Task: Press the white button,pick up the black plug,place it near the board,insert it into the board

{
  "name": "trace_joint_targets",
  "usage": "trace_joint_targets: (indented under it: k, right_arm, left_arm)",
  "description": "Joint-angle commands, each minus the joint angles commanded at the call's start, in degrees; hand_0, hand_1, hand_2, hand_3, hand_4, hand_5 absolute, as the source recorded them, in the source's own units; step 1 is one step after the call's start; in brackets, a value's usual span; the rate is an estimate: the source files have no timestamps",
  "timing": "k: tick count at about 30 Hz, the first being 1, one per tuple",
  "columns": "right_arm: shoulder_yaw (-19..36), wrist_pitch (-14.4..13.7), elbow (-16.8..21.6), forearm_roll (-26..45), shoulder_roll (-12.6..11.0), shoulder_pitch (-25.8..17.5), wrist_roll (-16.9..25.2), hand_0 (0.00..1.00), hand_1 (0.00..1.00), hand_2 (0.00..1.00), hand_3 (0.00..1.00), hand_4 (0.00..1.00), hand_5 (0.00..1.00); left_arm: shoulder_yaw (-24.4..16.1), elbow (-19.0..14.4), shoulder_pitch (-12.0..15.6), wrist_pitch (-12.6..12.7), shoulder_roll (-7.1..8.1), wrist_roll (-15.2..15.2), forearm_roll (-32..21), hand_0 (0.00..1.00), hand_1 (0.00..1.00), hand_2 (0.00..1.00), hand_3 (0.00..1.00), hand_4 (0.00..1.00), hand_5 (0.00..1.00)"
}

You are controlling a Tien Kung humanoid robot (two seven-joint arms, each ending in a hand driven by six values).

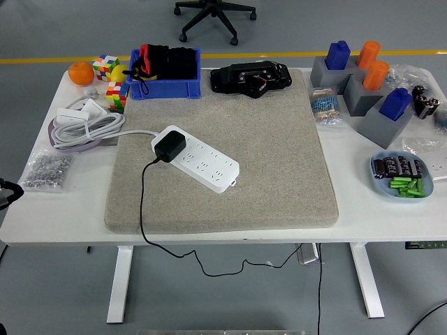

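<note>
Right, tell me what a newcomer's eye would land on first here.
The long white power strip lies slantwise on the grey felt mat at the table's middle, with a black plug seated in its far-left end and a black cable trailing off the near edge. Next come the blue plastic bin of black parts at far left and the orange and blue blocks in grey holders at far right.
</note>
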Motion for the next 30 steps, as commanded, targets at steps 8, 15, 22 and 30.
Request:
trace_joint_targets:
  k: [8,15,22,30]
  right_arm:
    - [0.25,-0.01,0.05,-0.03,0.2,-0.19,0.02,0.574,0.534,0.547,0.509,0.643,0.383]
    - [0.49,-0.02,0.02,-0.09,0.39,-0.46,0.0,0.576,0.534,0.547,0.509,0.643,0.383]
    - [0.91,-0.05,0.01,-0.19,0.53,-0.45,0.02,0.576,0.534,0.547,0.509,0.643,0.383]
    - [1.0,-0.04,0.06,-0.26,0.59,-0.42,0.02,0.576,0.533,0.547,0.511,0.643,0.383]
  left_arm:
    - [-0.36,-0.09,0.18,-0.04,-0.24,0.07,0.23,0.841,0.918,0.97,0.84,0.82,0.61]
    - [-1.11,-0.09,0.44,-0.01,-0.6,-0.03,0.3,0.844,0.925,0.971,0.838,0.818,0.609]
    - [-2.37,-0.18,0.4,0.01,-0.75,-0.13,0.41,0.85,0.929,0.971,0.837,0.817,0.611]
    - [-3.34,-0.33,0.42,0.05,-0.92,-0.18,0.57,0.853,0.931,0.971,0.836,0.816,0.613]
